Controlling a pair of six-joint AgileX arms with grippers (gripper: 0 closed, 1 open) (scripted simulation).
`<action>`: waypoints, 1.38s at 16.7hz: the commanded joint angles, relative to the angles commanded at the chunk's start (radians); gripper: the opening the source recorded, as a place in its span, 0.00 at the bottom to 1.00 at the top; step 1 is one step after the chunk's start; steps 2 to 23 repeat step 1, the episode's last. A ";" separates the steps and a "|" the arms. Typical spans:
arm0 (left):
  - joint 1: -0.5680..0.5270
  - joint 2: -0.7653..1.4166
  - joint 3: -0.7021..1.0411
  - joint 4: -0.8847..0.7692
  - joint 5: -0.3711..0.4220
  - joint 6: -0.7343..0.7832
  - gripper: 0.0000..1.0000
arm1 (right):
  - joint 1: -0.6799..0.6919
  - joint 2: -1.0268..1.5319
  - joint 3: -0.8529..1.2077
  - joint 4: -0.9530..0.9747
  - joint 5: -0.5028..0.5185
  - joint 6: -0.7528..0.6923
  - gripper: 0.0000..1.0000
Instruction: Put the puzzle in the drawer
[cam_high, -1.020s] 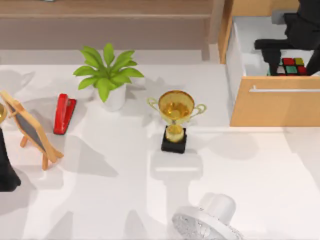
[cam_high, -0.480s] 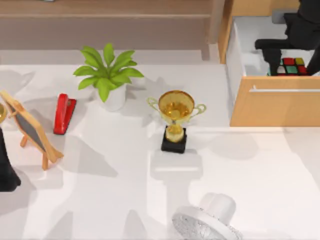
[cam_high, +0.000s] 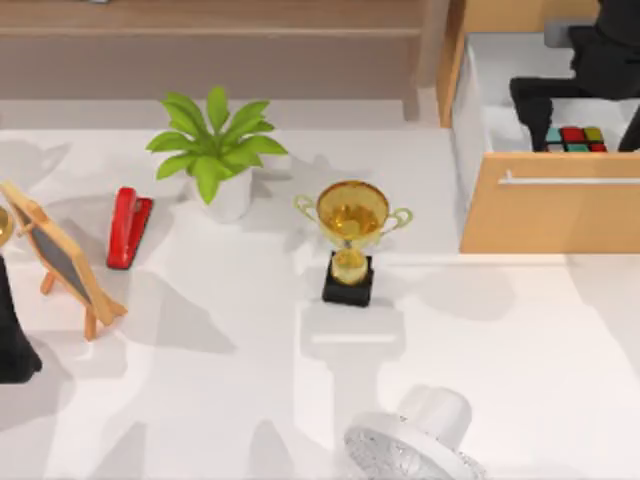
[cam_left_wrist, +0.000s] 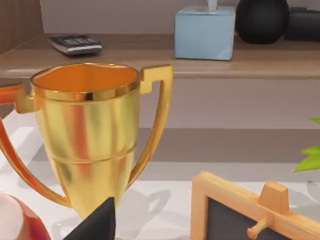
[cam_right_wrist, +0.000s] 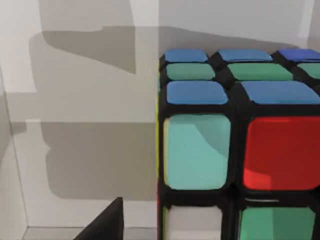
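Observation:
The puzzle (cam_high: 575, 139) is a small black-framed cube with teal, red and yellow squares. It lies inside the open light-wood drawer (cam_high: 540, 215) at the top right of the table, just behind the front panel and its silver handle (cam_high: 570, 180). My right gripper (cam_high: 588, 126) hangs over the drawer, open, one dark finger on each side of the cube. In the right wrist view the puzzle (cam_right_wrist: 235, 150) is very close, against the white drawer wall, with a gap between it and one fingertip (cam_right_wrist: 102, 222). My left arm (cam_high: 12, 345) is parked at the table's left edge.
A gold trophy (cam_high: 352, 235) stands mid-table, with a potted plant (cam_high: 215, 150) and a red stapler (cam_high: 127, 227) to its left. A small chalkboard easel (cam_high: 60, 260) stands near the left arm. A white fan (cam_high: 415, 445) is at the front edge, a brown shelf (cam_high: 220, 40) along the back.
The puzzle has sunk lower in the drawer and shifted slightly left, now showing a teal square on top. The right gripper has opened. The left arm has not moved.

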 joint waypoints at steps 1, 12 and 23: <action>0.000 0.000 0.000 0.000 0.000 0.000 1.00 | 0.000 0.000 0.000 0.000 0.000 0.000 1.00; 0.000 0.000 0.000 0.000 0.000 0.000 1.00 | 0.000 0.000 0.000 0.000 0.000 0.000 1.00; 0.000 0.000 0.000 0.000 0.000 0.000 1.00 | 0.000 0.000 0.000 0.000 0.000 0.000 1.00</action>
